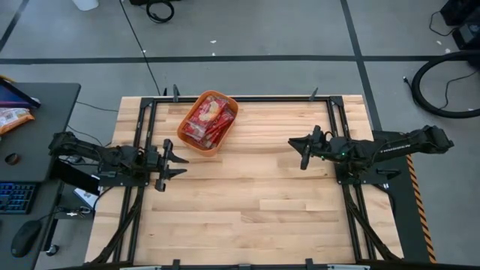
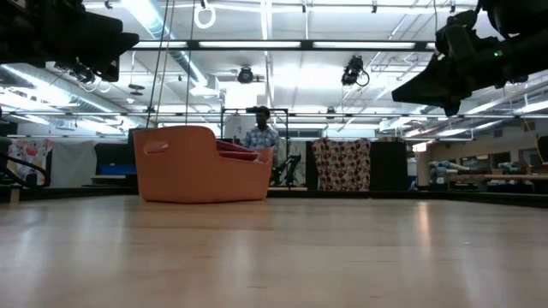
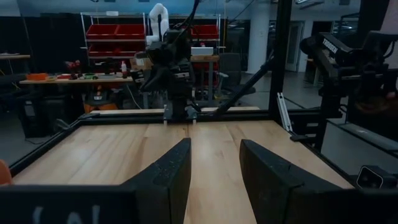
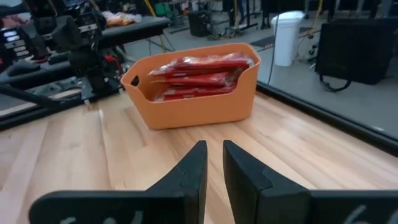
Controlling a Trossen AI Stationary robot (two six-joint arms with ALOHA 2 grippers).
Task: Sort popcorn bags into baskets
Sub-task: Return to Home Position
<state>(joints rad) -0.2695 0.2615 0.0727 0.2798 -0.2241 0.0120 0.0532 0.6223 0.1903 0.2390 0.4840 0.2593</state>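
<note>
The orange basket [image 1: 208, 123] stands on the table near its far edge, left of centre; it also shows in the low view [image 2: 200, 164] and the right wrist view [image 4: 194, 92]. Several red popcorn bags [image 4: 198, 78] lie stacked inside it, and their tops show from above [image 1: 209, 120]. My left gripper [image 1: 178, 161] hovers open above the table's left side, just near of the basket, holding nothing. My right gripper [image 1: 302, 152] hovers over the table's right half, its fingers [image 4: 213, 168] a narrow gap apart, pointing toward the basket and empty.
A black metal frame [image 1: 247, 99] runs along the table's edges. Bare wood [image 1: 247, 202] spreads between the arms and toward the near edge. A desk with a keyboard and mouse [image 1: 19, 202] stands left of the table. A person [image 2: 261, 133] stands in the room behind.
</note>
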